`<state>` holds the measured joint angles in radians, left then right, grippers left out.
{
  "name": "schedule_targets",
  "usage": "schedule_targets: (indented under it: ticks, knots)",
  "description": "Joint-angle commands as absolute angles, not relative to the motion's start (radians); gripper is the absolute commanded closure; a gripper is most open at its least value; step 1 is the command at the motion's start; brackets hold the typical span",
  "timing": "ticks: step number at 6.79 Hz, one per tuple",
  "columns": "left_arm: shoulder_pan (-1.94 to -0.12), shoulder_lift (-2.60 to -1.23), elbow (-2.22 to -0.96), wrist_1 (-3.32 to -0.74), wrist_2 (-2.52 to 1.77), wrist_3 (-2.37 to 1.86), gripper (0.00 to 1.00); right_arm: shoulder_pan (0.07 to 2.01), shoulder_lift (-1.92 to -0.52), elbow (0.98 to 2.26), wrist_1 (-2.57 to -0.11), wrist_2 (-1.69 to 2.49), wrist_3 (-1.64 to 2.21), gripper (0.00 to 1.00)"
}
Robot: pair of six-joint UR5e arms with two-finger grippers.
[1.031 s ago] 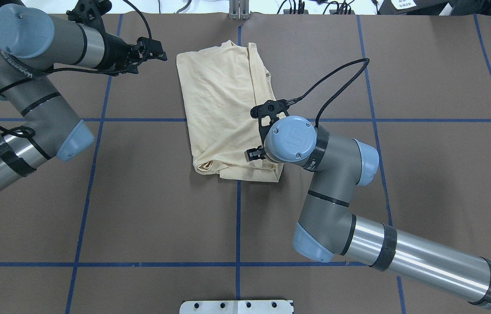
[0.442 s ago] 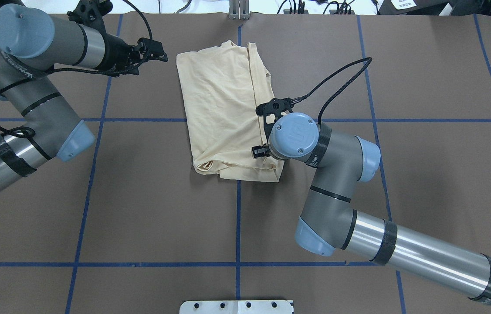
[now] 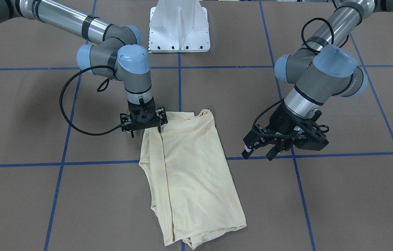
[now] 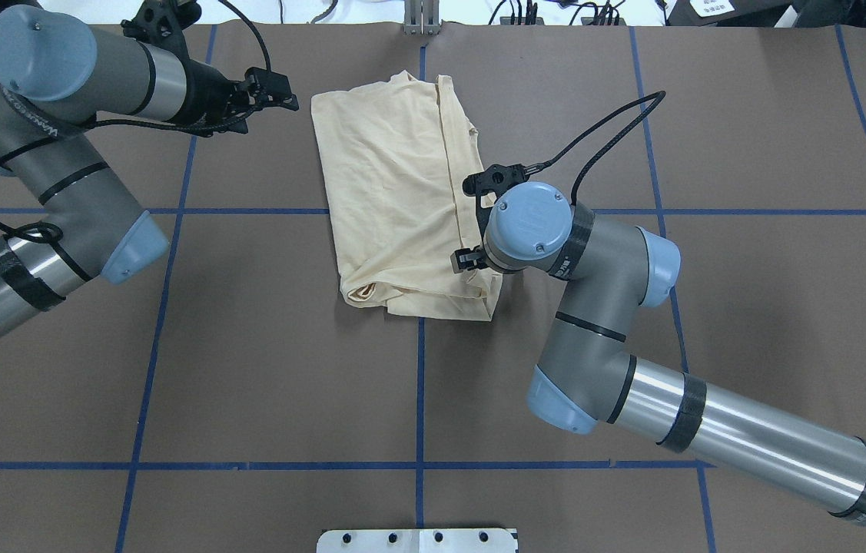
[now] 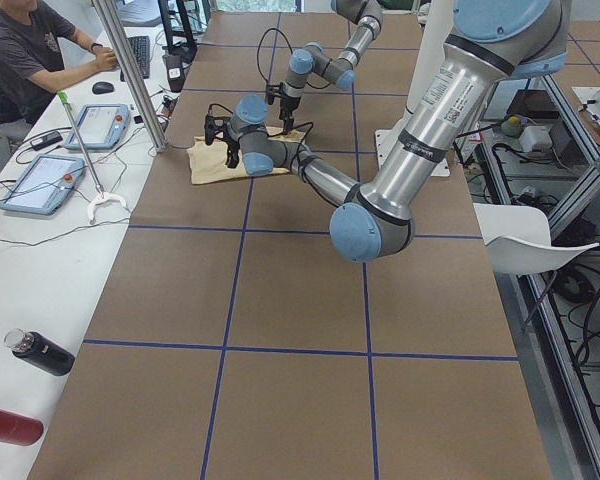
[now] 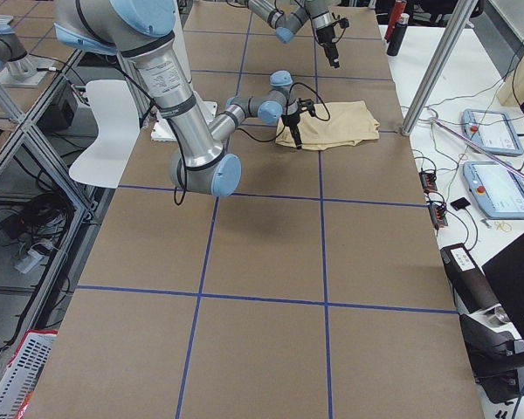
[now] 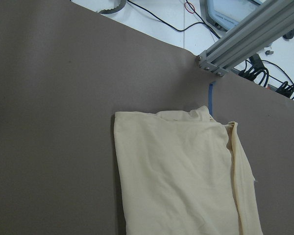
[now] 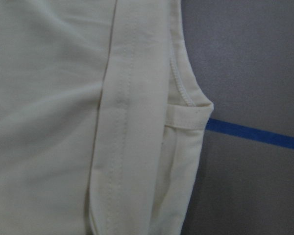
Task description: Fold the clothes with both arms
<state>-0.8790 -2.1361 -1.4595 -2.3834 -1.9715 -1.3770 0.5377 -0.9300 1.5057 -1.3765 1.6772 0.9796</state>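
You have a brown table [image 4: 263, 346] marked into large squares by blue tape lines [image 4: 420, 384]. A folded cream-yellow T-shirt [image 4: 394, 192] lies flat on it, covering one tape crossing. A white pedestal base [image 3: 179, 28] stands at the robot's edge.

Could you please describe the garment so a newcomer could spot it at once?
On the blue-lined brown table, look between the silver left arm and silver right arm. There lies a folded, pale cream-yellow knit shirt, the only soft, light thing.
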Motion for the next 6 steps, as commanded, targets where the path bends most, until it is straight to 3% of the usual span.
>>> schedule_targets:
  ticks: [1, 4, 6]
  knots:
    - [-0.879, -2.137, -1.476, -2.384, -2.000, -1.381, 0.00, 0.612, -0.975, 1.517, -1.396, 1.753, 0.947, 0.02]
    - [-0.877, -2.138, -1.476, -2.382, -2.003, -1.379, 0.00, 0.681, -0.961, 1.519, -1.388, 1.801, 0.904, 0.01]
    - [-0.877, -2.138, -1.476, -2.382, -2.003, -1.378, 0.00, 0.678, -0.823, 1.436, -1.385, 1.775, 0.907, 0.01]
